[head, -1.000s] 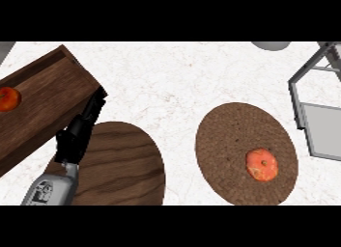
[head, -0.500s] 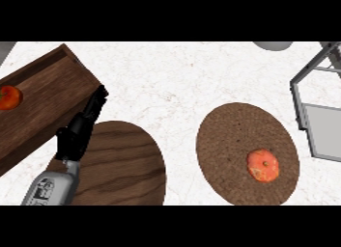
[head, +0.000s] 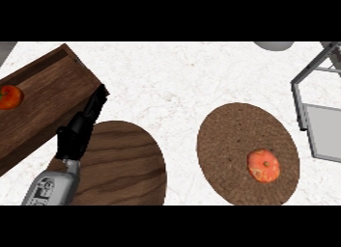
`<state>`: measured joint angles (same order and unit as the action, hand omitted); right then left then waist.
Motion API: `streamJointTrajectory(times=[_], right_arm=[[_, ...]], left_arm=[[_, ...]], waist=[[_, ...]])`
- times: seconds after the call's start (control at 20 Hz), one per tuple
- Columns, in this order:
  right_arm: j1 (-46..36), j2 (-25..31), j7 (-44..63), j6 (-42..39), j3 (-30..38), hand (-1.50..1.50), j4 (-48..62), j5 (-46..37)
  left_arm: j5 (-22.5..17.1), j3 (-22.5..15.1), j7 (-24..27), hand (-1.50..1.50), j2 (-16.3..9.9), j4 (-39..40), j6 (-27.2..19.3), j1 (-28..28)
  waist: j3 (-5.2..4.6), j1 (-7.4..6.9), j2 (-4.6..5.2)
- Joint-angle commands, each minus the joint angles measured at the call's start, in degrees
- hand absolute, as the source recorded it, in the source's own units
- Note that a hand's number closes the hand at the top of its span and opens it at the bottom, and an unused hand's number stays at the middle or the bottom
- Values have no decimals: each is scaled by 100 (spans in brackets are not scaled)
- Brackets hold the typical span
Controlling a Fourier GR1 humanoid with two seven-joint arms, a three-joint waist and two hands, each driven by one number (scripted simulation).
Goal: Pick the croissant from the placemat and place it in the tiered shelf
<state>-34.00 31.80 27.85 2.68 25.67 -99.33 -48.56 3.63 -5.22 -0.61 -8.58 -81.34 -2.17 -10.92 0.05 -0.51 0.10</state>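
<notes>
Croissant (head: 263,165) lies on round placemat (head: 237,140), lower right; tiered shelf (head: 322,103) at right edge; left hand (head: 78,132), fingers straight, lower left beside wooden tray (head: 44,106)

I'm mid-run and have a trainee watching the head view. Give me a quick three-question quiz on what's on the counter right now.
1. True or false: the croissant lies on the round woven placemat.
2. Which hand shows in the view, and where is it? A) the right hand, over the placemat B) the left hand, over the round wooden board beside the wooden tray C) both hands, at the tiered shelf
3. Fill in: the orange-red fruit sits inside the wooden ____.

Key: 1 true; 2 B; 3 tray.
</notes>
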Motion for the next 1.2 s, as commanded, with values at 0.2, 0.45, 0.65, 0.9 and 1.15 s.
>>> streamJointTrajectory(times=[0.2, 0.45, 0.65, 0.9, 1.15], right_arm=[[-171, 126, -965, 646, 515, 150, 1097, 973], [-68, 398, -1328, 674, 685, 150, 1526, 1373], [364, 700, -604, 917, 541, 150, 1754, 79], [255, 647, -248, 1261, 542, -150, 1947, -65], [460, 610, -334, 1101, 939, -150, 1531, 852]], left_arm=[[169, -3, -443, 0, 101, -365, -125, -66], [405, -187, -127, 0, 341, -283, -228, 287], [255, -41, -222, 0, 232, -227, -77, 29], [184, 81, -214, 0, 158, -380, 51, 170], [26, 314, 26, 0, 102, 37, 278, 73]], waist=[[-3, 25, -12], [-4, 32, -9], [-9, 28, 8], [-7, 11, -6], [-6, 56, -14]])
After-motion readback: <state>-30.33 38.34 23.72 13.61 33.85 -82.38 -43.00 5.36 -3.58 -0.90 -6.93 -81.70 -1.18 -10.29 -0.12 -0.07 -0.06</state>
